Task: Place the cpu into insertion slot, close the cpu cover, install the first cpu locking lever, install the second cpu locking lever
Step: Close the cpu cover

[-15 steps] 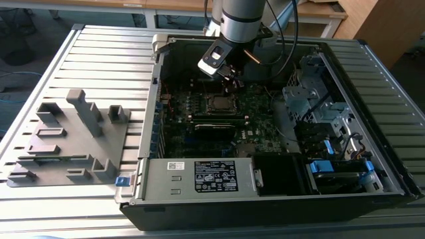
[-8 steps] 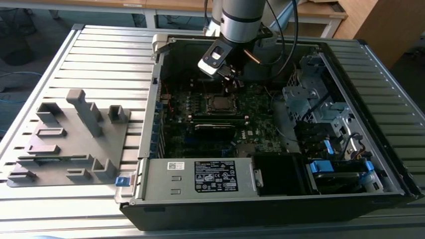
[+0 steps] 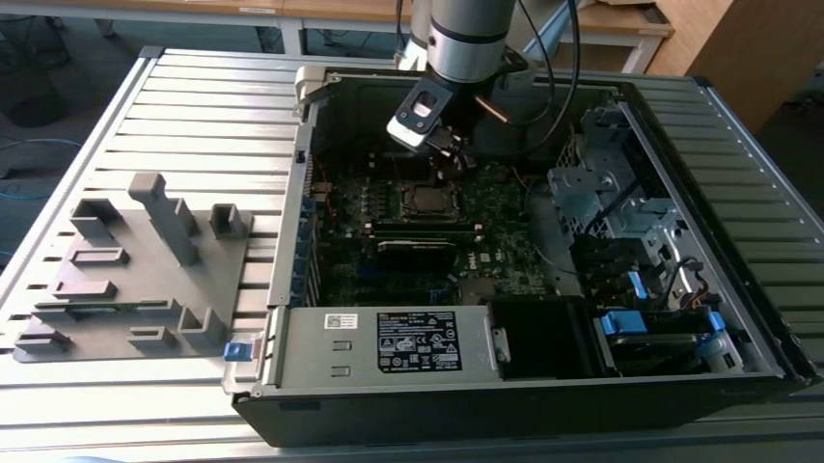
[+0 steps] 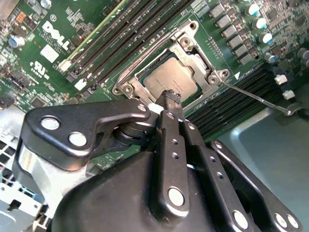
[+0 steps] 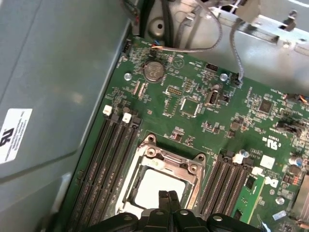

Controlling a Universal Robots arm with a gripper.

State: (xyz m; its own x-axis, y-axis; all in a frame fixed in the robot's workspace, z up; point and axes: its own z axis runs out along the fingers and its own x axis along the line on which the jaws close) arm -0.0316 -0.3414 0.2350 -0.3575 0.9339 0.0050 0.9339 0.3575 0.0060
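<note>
Second wrist view: gripper [image 4: 170, 99] being held pressed together, nothing pinched, tip being poised at cpu cover [image 4: 195, 50] edge, seemingly as pusher; cpu [image 4: 166, 77] being retained beneath; locking lever [image 4: 251, 96] seemingly unlatched.

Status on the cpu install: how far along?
Done: the cpu sits in the insertion slot, with the cpu cover down over it. In hand: nothing; the gripper, shut, has its tips at the cover's edge. Left: the levers; one wire lever juts sideways from the slot, apparently unlatched.

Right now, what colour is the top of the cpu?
The cpu top is dull silver-grey; second wrist view shows it best.
</note>
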